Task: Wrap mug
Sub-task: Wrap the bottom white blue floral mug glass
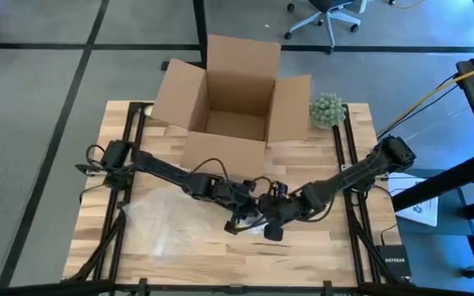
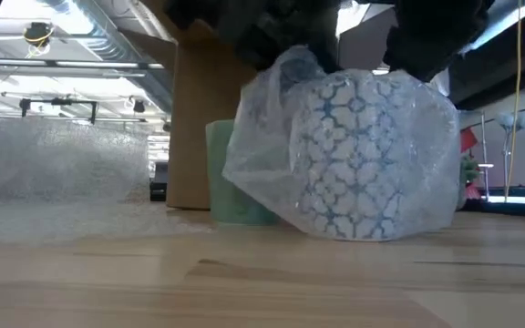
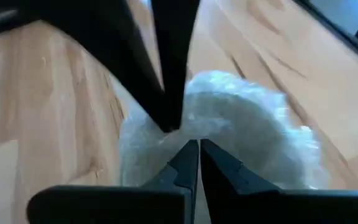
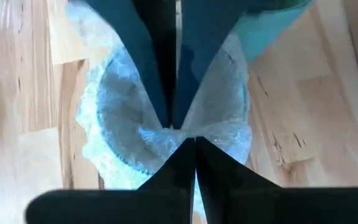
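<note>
A white mug with a blue pattern stands on the wooden table, covered in clear bubble wrap. In the high view both grippers meet directly over it at the table's middle: my left gripper and my right gripper, tip to tip. Each is shut on the wrap bunched over the mug's mouth. In the right wrist view the wrapped mug shows from above, below my right gripper. My left gripper shows over the same bundle. My left gripper pinches the gathered bubble wrap above the mug's top between its two fingers, pointing down from above. The wrap's layers cannot be counted. The wrapped mug sits with its base on the table. My right gripper pinches the same bunch of bubble wrap over the mug's mouth between its two fingers, coming from above, opposite the left fingers. The wrap spreads out below the pinch around the mug's rim.
An open cardboard box stands at the table's far side, with a green spiky ball to its right. A loose bubble wrap sheet lies on the table's left. A pale green object stands just behind the mug.
</note>
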Controlling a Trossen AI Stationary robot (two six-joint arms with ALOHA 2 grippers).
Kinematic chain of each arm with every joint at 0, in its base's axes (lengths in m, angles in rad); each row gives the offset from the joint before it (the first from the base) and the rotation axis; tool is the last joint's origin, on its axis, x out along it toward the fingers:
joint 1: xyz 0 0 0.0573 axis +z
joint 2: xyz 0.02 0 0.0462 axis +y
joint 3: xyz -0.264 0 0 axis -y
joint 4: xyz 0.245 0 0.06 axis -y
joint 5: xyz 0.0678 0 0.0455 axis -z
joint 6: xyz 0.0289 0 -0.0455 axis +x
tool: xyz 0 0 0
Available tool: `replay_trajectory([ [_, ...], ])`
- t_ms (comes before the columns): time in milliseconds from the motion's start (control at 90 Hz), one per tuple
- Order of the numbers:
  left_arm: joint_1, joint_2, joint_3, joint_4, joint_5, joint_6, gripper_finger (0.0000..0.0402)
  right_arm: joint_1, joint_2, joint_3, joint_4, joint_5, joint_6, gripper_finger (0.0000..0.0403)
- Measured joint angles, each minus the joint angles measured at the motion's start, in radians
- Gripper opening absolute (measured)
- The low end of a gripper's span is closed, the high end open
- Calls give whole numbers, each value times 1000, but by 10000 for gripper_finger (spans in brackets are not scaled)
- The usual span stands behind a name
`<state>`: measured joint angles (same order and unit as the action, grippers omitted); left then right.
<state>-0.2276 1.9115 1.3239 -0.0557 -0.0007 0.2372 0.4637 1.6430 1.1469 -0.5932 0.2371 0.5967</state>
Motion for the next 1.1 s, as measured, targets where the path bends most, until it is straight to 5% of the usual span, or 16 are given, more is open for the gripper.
replay_trajectory([
  [322,-9,-98,3,-65,-66,32,0,1,1,-1,-6,19,-4,0],
  [611,-50,-186,3,-388,-64,-97,0,1,2,-2,-2,40,-26,0],
  [878,-69,-101,-50,-76,-14,-94,0,1,2,-2,-2,61,-27,0],
  [1100,-31,-24,-55,1,8,-123,0,1,3,-3,3,67,-26,0],
])
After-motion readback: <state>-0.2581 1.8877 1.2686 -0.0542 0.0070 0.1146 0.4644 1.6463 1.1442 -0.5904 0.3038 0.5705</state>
